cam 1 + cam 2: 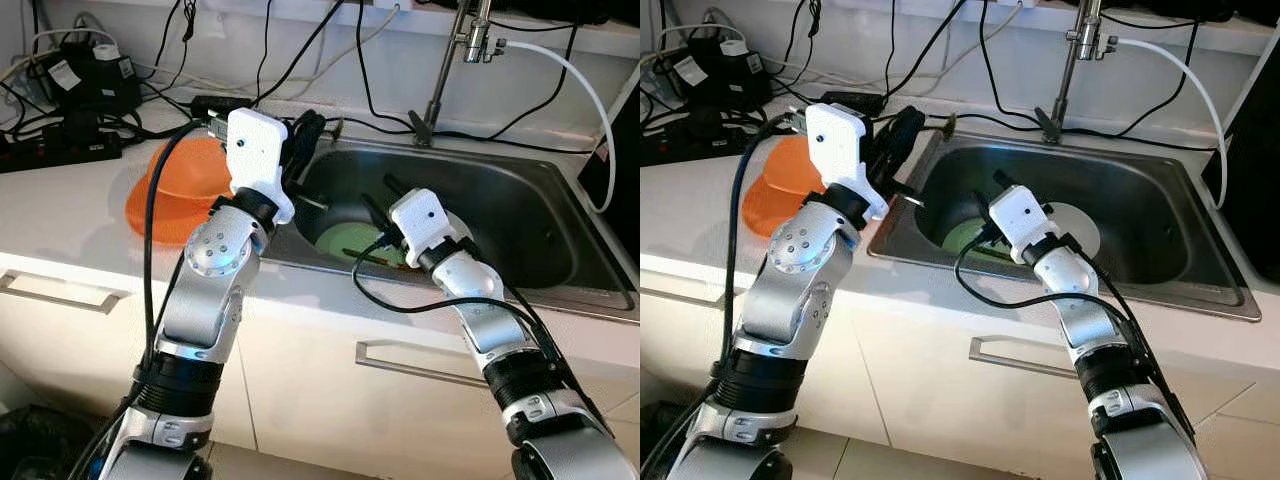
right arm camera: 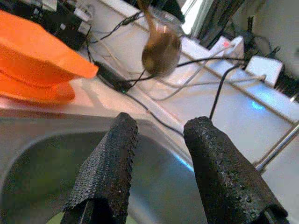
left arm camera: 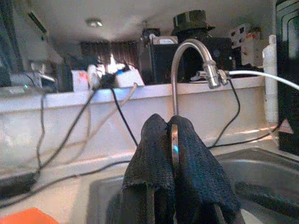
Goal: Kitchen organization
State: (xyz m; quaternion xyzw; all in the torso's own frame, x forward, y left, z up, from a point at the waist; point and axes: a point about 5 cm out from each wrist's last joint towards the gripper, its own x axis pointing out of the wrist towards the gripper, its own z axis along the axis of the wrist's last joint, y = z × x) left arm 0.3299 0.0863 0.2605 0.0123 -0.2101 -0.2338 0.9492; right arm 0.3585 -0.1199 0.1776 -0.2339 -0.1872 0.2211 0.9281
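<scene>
Two arms are reaching over one sink (image 1: 560,215). Two orange bowls are sitting on the counter (image 1: 60,215). One green plate (image 1: 345,243) and one white plate (image 1: 1080,225) are lying in the sink. One faucet (image 1: 455,60) is standing behind, and one spoon (image 2: 160,46) is showing.

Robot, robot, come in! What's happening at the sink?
Left gripper shut on spoon, above sink edge. Right gripper open over green plate.

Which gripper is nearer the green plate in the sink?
Right. The right gripper hangs over the sink, well above the green plate; the left gripper is raised over the sink's left rim.
</scene>
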